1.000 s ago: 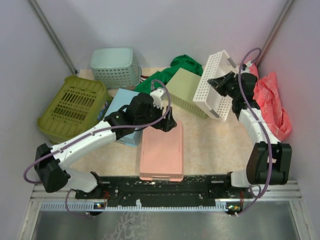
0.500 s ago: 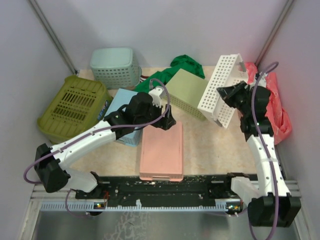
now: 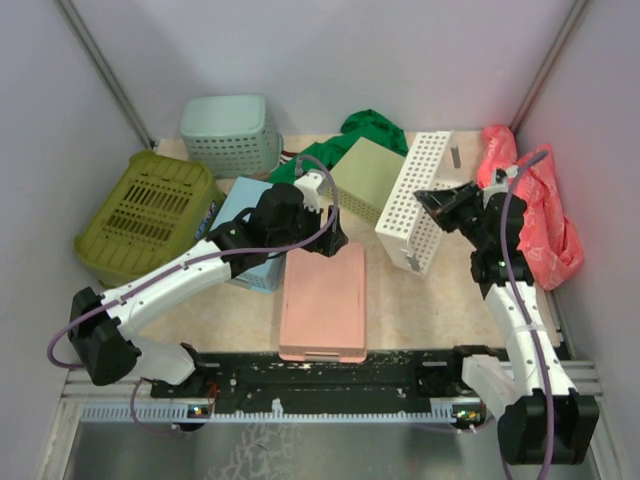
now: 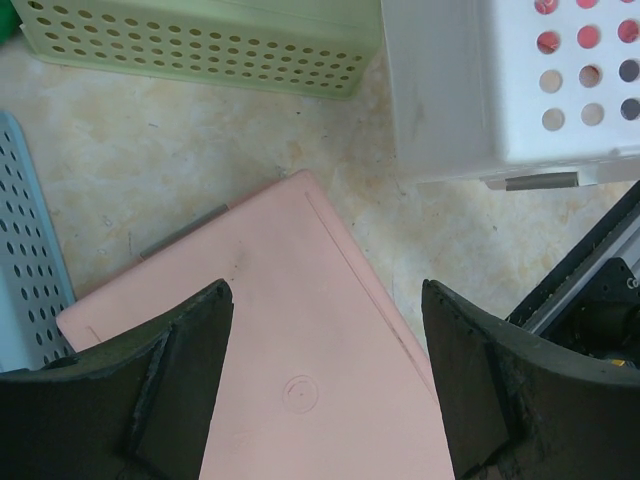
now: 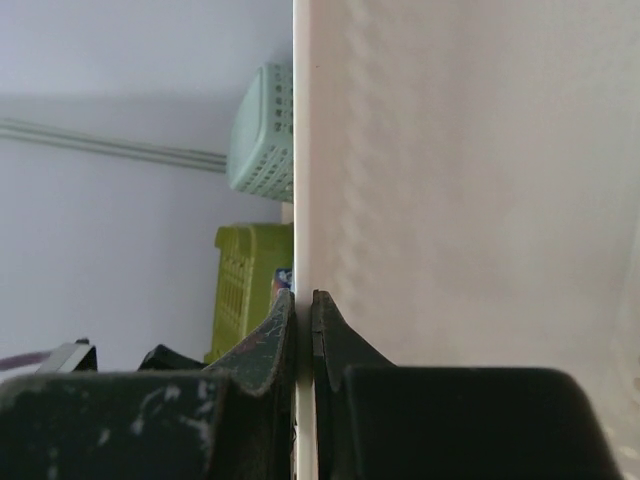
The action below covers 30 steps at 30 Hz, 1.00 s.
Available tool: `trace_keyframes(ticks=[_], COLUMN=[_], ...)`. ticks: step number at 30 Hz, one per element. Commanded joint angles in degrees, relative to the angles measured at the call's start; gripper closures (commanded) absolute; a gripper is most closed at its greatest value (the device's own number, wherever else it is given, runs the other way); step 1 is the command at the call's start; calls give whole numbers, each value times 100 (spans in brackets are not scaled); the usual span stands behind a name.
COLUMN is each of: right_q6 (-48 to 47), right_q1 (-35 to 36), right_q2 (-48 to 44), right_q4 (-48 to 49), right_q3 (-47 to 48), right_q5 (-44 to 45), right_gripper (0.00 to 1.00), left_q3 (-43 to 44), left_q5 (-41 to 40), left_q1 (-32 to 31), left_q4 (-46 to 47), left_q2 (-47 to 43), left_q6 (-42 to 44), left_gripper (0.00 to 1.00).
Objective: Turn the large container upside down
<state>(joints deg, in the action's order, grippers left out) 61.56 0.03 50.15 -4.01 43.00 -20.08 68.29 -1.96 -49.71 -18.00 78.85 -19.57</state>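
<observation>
An olive-green slotted basket (image 3: 145, 215) sits at the far left against the wall, a slotted face turned up; it also shows in the right wrist view (image 5: 245, 280). My left gripper (image 3: 330, 245) is open and empty, hovering over the far end of a pink tray (image 4: 290, 360), well right of the olive basket. My right gripper (image 3: 432, 200) is shut on the wall of the large container, a white perforated basket (image 3: 412, 200), held on edge at the right; that wall fills the right wrist view (image 5: 450, 180) between my fingers (image 5: 280, 330).
A teal grid-holed basket (image 3: 230, 132) stands at the back left. A light blue perforated basket (image 3: 240, 215) lies under my left arm. A pale green basket (image 3: 372, 178) and green cloth (image 3: 365, 128) are at the back centre. A red bag (image 3: 540, 210) lies along the right wall.
My right arm has swung the white basket down and to the left, standing it more on edge near the pale green basket. My left gripper has barely moved.
</observation>
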Motion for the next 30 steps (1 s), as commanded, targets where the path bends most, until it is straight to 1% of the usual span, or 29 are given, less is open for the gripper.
trace_keyframes(ticks=[1, 4, 6, 11, 14, 20, 25, 30], right_q6=[-59, -333, -587, -1151, -1448, -1559, -1708, -1676], right_q1=[152, 153, 152, 150, 151, 155, 155, 155], right_q2=[339, 463, 442, 129, -120, -497, -626, -739], right_q4=[1376, 1016, 610, -926, -1661, -2368, -2853, -3401], right_q3=[331, 590, 782, 1303, 1482, 1214, 1222, 1117], right_q5=[-1054, -1306, -1422, -1588, -1717, -2437, -3001, -3070], right_gripper=[100, 100, 100, 100, 100, 100, 100, 100], left_q3=[71, 58, 44, 56, 70, 225, 161, 136], left_q5=[-111, -117, -125, -134, -130, -368, -400, -432], left_q1=[32, 35, 43, 58, 64, 131, 241, 276], left_q4=[53, 25, 20, -4, 23, -38, 31, 45], left_q2=[-166, -184, -185, -146, -80, 36, -44, -20], left_q6=[76, 57, 57, 93, 145, 319, 323, 317], left_gripper=[18, 18, 18, 18, 19, 18, 18, 18])
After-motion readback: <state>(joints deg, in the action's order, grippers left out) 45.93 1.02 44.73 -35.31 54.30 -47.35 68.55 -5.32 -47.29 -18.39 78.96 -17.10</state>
